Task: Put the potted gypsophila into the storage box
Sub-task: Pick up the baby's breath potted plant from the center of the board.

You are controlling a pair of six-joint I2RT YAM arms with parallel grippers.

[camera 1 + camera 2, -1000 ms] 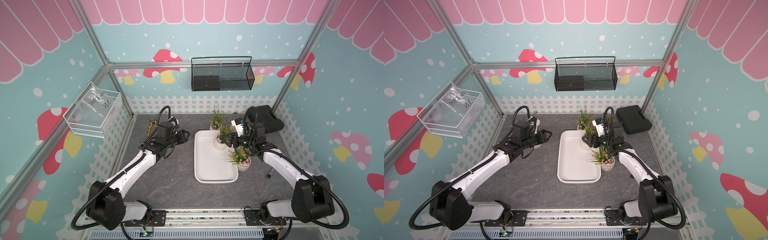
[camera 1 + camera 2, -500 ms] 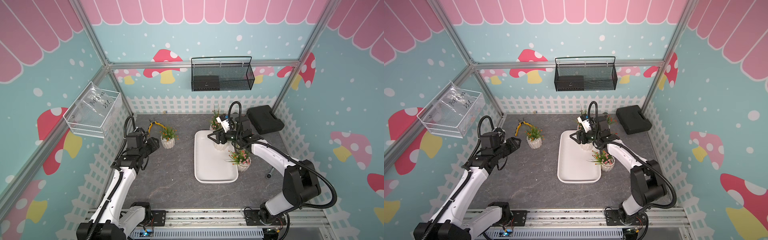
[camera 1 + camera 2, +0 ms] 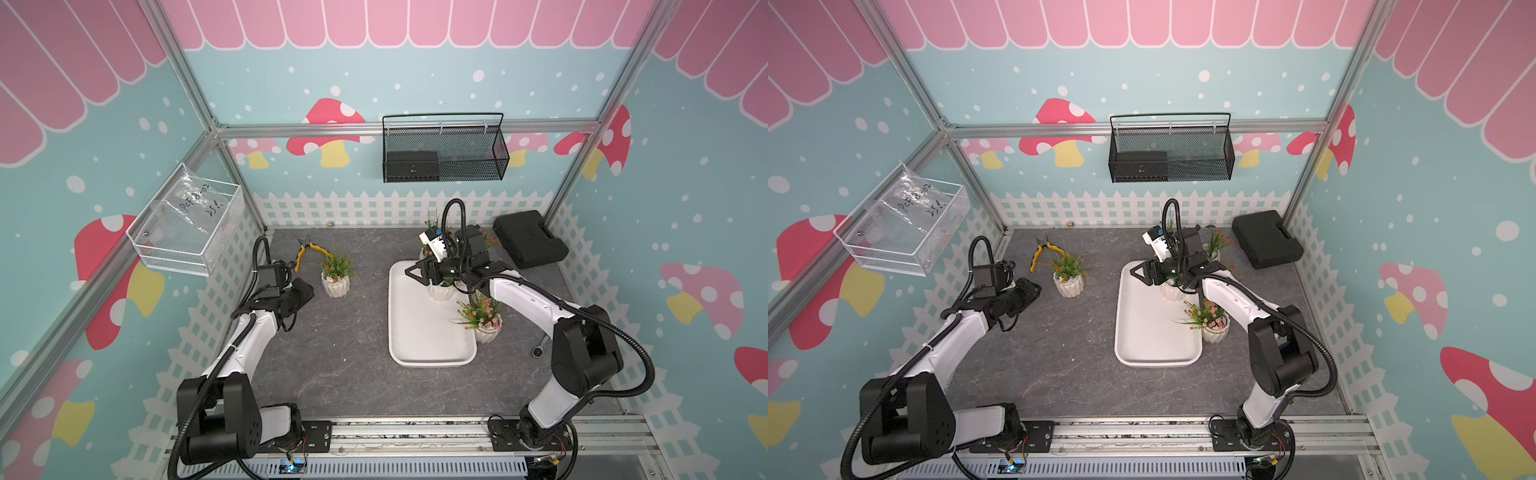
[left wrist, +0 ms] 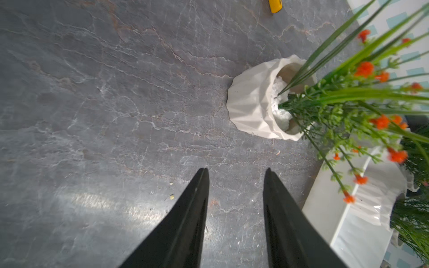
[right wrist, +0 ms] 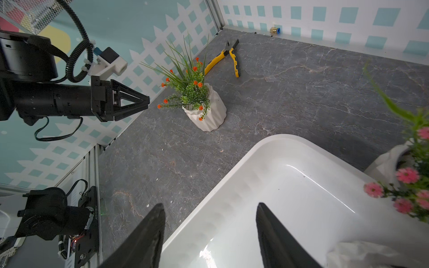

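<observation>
While left claw (image 4: 236, 170) gapes empty near orange-flowered potted gypsophila (image 4: 253, 102) | right claw (image 5: 210, 205) apart, empty, over storage box (image 5: 276, 137) rim

Bare slate (image 4: 139, 116) lies free between my left gripper (image 4: 236, 170) and the orange-flowered pot (image 4: 253, 102), whose sprigs (image 4: 348, 97) overhang it. Yellow pliers (image 3: 309, 251) lie just behind. In the storage box (image 3: 415, 332) the near floor is free; a second pot (image 3: 441, 292) fills its far right corner.

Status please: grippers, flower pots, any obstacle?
Left gripper open, empty, near white ribbed pot with orange flowers. Right gripper open, empty, over rim of shallow white tray. Yellow-handled pliers beside pot, not blocking.
</observation>
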